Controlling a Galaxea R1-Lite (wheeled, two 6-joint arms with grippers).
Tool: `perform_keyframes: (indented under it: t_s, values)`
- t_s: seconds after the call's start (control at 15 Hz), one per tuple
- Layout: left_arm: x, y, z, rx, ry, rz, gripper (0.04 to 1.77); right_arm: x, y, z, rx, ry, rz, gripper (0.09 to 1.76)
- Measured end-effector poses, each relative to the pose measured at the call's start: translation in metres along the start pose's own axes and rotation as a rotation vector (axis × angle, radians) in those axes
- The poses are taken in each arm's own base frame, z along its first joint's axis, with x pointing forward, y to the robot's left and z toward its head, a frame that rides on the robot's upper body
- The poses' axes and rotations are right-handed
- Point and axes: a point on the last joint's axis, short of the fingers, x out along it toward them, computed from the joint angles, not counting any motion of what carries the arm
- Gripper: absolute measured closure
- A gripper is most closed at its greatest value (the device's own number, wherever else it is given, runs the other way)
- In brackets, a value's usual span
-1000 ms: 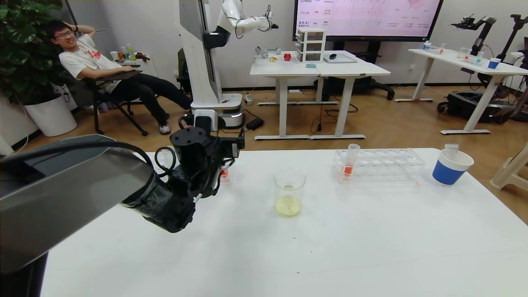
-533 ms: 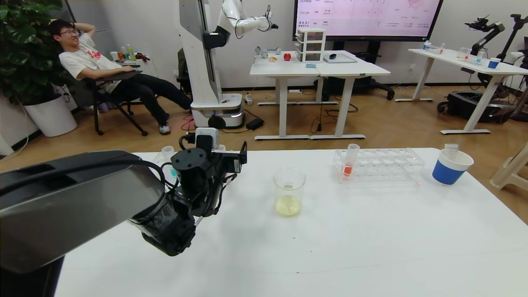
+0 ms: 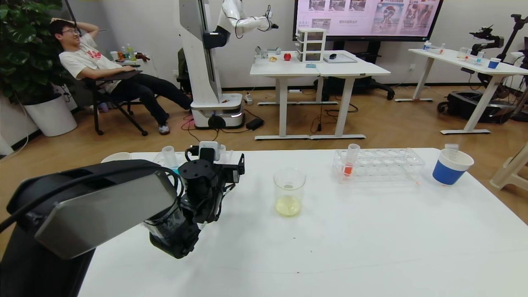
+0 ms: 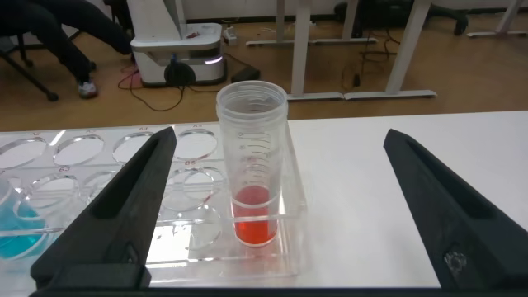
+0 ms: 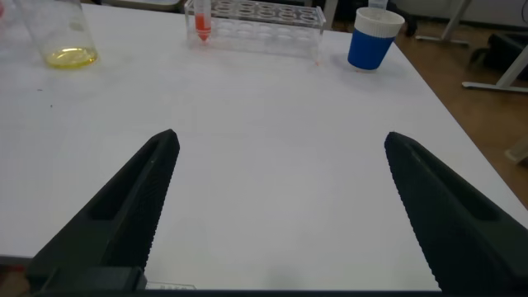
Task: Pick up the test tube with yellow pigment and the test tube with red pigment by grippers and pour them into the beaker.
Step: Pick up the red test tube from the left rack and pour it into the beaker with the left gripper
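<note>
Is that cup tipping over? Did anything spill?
The blue paper cup at the table's far right is standing straight. Nothing looks spilled; the beaker's yellow liquid stays inside.

Floor (image 3: 392,119): brown wood boards, cables trailed across it.
Wall (image 3: 144,24): pale grey.
Screen (image 3: 367,16): mounted on the far wall, lit, slides shown.
Desks (image 3: 319,68): two white ones joined below the screen; a third desk (image 3: 466,62) placed far right.
Plant (image 3: 24,45): large-leaved, in a white pot (image 3: 49,115), far left.
Chair (image 3: 107,103): occupied by a reclining man (image 3: 95,62).
</note>
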Motion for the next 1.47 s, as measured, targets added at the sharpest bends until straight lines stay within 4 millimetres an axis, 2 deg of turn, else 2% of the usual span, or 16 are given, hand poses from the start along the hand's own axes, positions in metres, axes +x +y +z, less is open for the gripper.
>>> perform_keyframes:
  t_s: [0.33,0.87,0.93,1.0,1.07,1.13,1.2,1.27,1.33,1.47]
  values:
    - [0.018,0.006,-0.006,-0.007,-0.024,0.028,0.06,0.0,0.0,0.0,0.0,0.0,0.0,0.11]
    - [0.025,0.008,-0.007,-0.015,-0.043,0.039,0.06,0.0,0.0,0.0,0.0,0.0,0.0,0.11]
    - [0.026,0.008,-0.008,-0.015,-0.044,0.041,0.1,0.0,0.0,0.0,0.0,0.0,0.0,0.11]
    - [0.026,0.008,-0.008,-0.015,-0.043,0.041,0.29,0.0,0.0,0.0,0.0,0.0,0.0,0.11]
    - [0.026,0.008,-0.009,-0.014,-0.042,0.04,0.61,0.0,0.0,0.0,0.0,0.0,0.0,0.11]
    - [0.026,0.008,-0.009,-0.014,-0.042,0.041,1.1,0.0,0.0,0.0,0.0,0.0,0.0,0.11]
    - [0.026,0.008,-0.009,-0.014,-0.042,0.041,1.41,0.0,0.0,0.0,0.0,0.0,0.0,0.11]
    - [0.026,0.008,-0.009,-0.014,-0.042,0.04,1.46,0.0,0.0,0.0,0.0,0.0,0.0,0.11]
    - [0.026,0.008,-0.009,-0.015,-0.042,0.04,1.25,0.0,0.0,0.0,0.0,0.0,0.0,0.11]
    - [0.026,0.008,-0.009,-0.014,-0.042,0.039,1.31,0.0,0.0,0.0,0.0,0.0,0.0,0.11]
